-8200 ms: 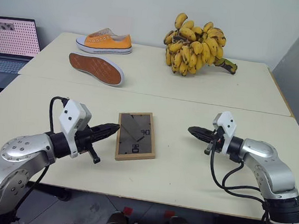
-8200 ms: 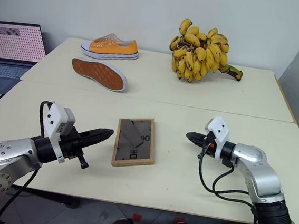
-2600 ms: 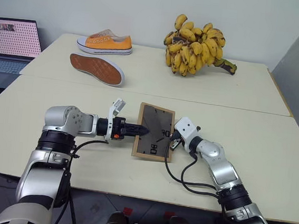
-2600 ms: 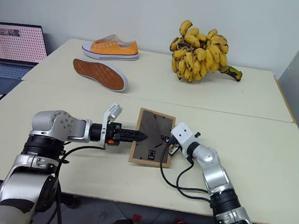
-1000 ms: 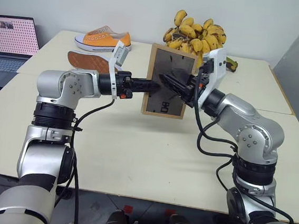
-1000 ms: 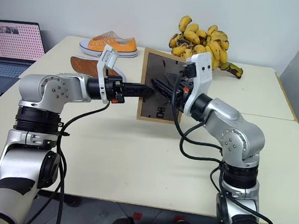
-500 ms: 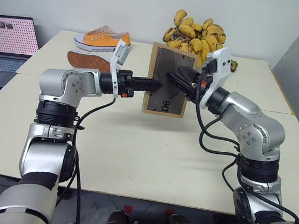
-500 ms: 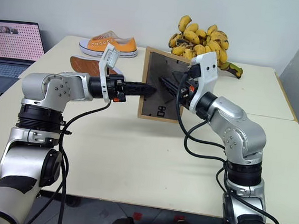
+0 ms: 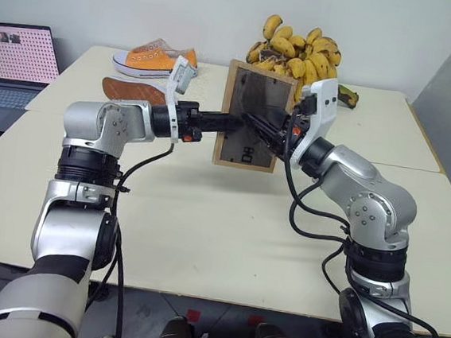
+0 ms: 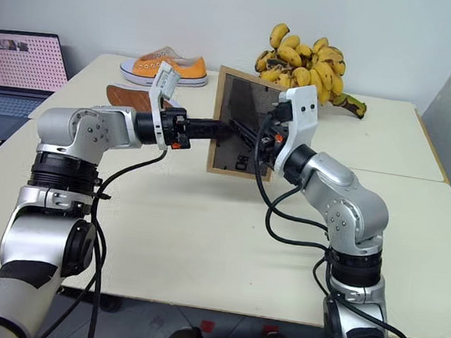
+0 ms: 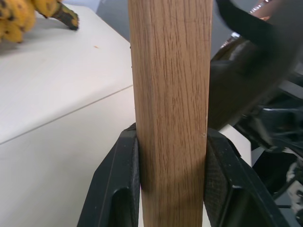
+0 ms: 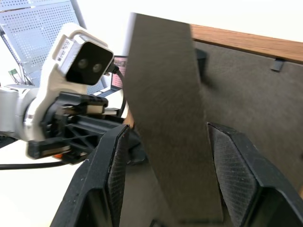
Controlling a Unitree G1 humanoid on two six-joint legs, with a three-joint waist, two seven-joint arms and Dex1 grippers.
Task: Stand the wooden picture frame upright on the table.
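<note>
The picture frame is held upright above the worktop, dark back facing the robot; the left hand clamps its wooden edge; the right hand's parted fingers straddle its fold-out stand.

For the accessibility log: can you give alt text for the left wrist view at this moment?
The left claw is shut on the light wooden edge of the picture frame, which runs upright between its black fingers. Behind lie the cream table, a corner of a banana bunch and dark parts of the other arm.
</note>
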